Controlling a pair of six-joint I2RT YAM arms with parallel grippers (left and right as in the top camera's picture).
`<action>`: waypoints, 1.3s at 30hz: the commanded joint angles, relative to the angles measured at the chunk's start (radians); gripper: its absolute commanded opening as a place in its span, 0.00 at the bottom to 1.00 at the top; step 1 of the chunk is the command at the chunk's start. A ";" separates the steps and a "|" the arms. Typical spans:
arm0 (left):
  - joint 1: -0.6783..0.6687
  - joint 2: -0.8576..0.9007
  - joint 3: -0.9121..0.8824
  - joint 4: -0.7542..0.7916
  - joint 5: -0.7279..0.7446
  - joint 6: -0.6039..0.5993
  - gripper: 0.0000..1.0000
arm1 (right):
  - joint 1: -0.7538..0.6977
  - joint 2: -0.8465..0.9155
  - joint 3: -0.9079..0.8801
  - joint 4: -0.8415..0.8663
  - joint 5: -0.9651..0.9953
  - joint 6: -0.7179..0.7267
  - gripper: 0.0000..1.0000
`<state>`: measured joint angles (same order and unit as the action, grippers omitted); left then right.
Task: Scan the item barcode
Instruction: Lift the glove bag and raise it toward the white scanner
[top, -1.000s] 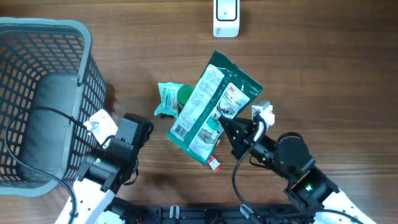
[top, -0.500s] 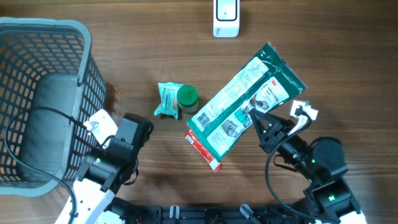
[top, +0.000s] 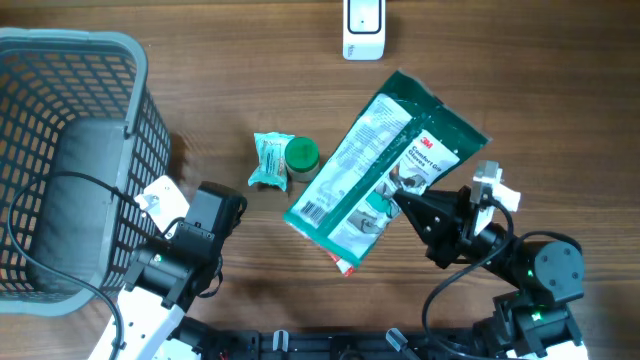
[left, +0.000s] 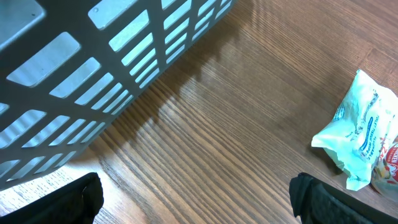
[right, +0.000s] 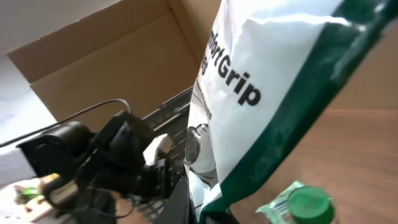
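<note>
Evidently partway: the right pincer (top: 402, 203) is clenched on the flat green-and-white plastic glove packet (top: 380, 160), which it holds above the wooden worktop (top: 520, 90), near the small white barcode scanner (top: 362, 28). Presenting the barcode appears left to do. The left pincer (left: 199, 202) hangs released, well apart from that scanner.

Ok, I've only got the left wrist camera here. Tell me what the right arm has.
Observer: The right gripper is shut on a green and white package, held above the table.
Operator: Give me the barcode's position.
Observer: The barcode is at the package's end nearest the robot, facing up at the overhead camera.
Operator: Now the scanner.
Observer: A white device stands at the far edge of the view, apart from the package.
</note>
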<state>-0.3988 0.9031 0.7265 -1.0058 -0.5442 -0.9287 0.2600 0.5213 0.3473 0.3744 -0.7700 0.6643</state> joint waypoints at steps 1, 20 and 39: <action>0.005 -0.006 -0.003 0.000 -0.003 0.008 1.00 | -0.036 -0.009 0.004 -0.049 -0.036 0.104 0.04; 0.005 -0.006 -0.003 0.000 -0.003 0.008 1.00 | -0.277 0.382 0.004 0.235 -0.319 0.327 0.04; 0.005 -0.006 -0.003 0.000 -0.003 0.008 1.00 | -0.277 0.517 0.031 0.579 0.219 -0.761 0.04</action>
<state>-0.3988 0.9031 0.7265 -1.0054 -0.5442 -0.9287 -0.0170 0.9886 0.3382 0.9451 -0.7246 0.1249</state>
